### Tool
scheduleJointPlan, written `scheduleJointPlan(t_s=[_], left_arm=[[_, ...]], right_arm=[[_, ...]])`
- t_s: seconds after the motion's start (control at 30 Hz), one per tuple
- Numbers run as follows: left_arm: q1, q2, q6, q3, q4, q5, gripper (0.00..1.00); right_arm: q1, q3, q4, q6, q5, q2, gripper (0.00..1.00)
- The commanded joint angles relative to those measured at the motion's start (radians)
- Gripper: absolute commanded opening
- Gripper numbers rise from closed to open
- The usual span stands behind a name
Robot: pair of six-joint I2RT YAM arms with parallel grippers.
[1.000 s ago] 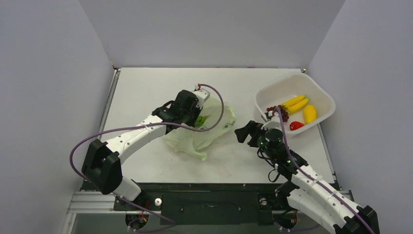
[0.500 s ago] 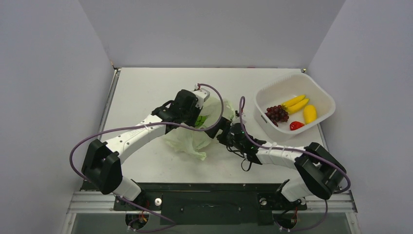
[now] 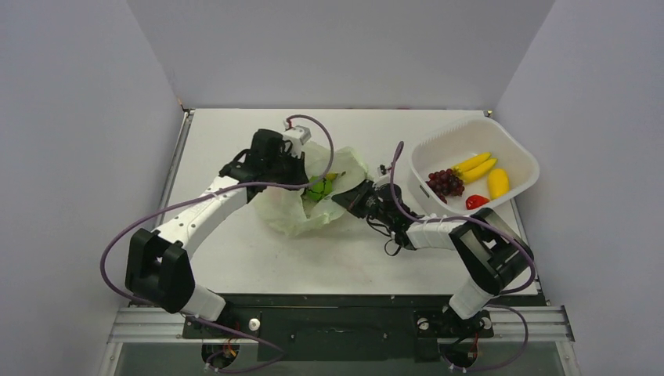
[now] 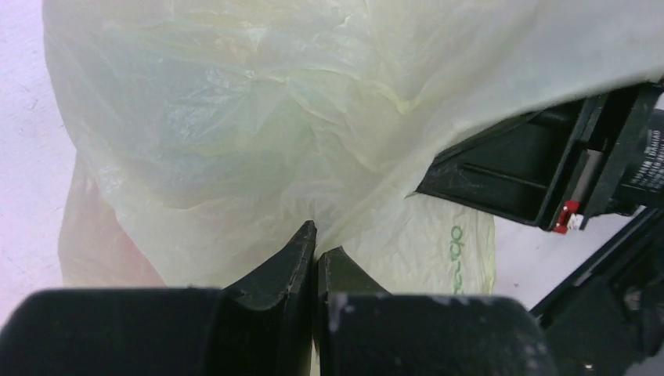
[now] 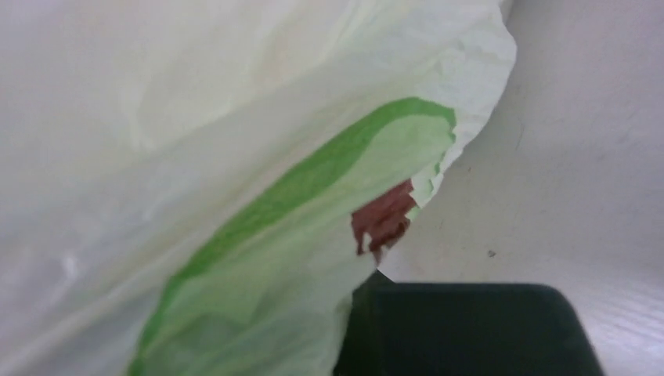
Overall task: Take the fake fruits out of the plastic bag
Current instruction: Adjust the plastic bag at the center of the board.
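Observation:
The pale green plastic bag [image 3: 297, 211] lies crumpled mid-table, its mouth stretched between both grippers. A round green fake fruit [image 3: 317, 190] shows inside the opening. My left gripper [image 3: 290, 174] is shut on the bag's far left rim; in the left wrist view its fingertips [image 4: 315, 249] pinch the film of the plastic bag [image 4: 235, 133]. My right gripper [image 3: 345, 197] is shut on the bag's right edge. In the right wrist view the plastic bag [image 5: 196, 157] drapes over the right gripper [image 5: 368, 276], hiding one finger. A small red fake fruit [image 3: 475, 201] lies in the basket.
A white basket [image 3: 517, 153] stands at the right and holds yellow bananas [image 3: 475, 166], a dark grape bunch [image 3: 446, 182] and a yellow fruit [image 3: 498, 182]. My right arm's black wrist [image 4: 548, 168] shows close by in the left wrist view. Grey walls enclose the table.
My right arm swung left from the basket to the bag and shut on its right edge. The left gripper pulled its rim up and left, exposing the green fruit.

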Motion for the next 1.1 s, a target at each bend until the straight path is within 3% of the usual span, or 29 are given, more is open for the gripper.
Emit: scheduleJointPlan(t_s=[0.0,0.2,0.33,0.53,0.67,0.9,0.93,1.0,1.03,1.07], left_arm=[[0.134,0.021,-0.161,0.083,0.092,0.348,0.0],[0.277,0.112,-0.322,0.22,0.063,0.507,0.0],[0.371,0.165,-0.394,0.299,0.036,0.544,0.0],[0.54,0.193,-0.556,0.319,0.138,0.618,0.0],[0.552,0.274,-0.51,0.452,0.017,0.619,0.0],[0.515,0.327,-0.386,0.478,-0.164,0.524,0.01],[0.513,0.328,-0.354,0.486,-0.19,0.513,0.05],[0.48,0.317,-0.3,0.543,-0.274,0.468,0.22],[0.472,0.312,-0.286,0.558,-0.326,0.431,0.38],[0.47,0.291,-0.263,0.587,-0.349,0.414,0.44]], right_arm=[[-0.08,0.032,0.018,-0.099,-0.172,-0.054,0.0],[-0.117,0.201,-0.434,-0.33,-0.252,-0.125,0.0],[-0.152,0.254,-0.556,-0.401,-0.289,-0.171,0.0],[-0.189,0.229,-0.574,-0.4,-0.363,-0.219,0.0],[-0.182,0.161,-0.54,-0.394,-0.369,-0.246,0.0],[-0.099,0.135,-0.551,-0.419,-0.278,-0.252,0.0],[-0.09,0.158,-0.566,-0.427,-0.265,-0.247,0.0],[-0.067,0.192,-0.61,-0.458,-0.215,-0.246,0.0],[-0.062,0.205,-0.636,-0.464,-0.204,-0.247,0.0],[-0.051,0.228,-0.65,-0.478,-0.182,-0.25,0.01]])
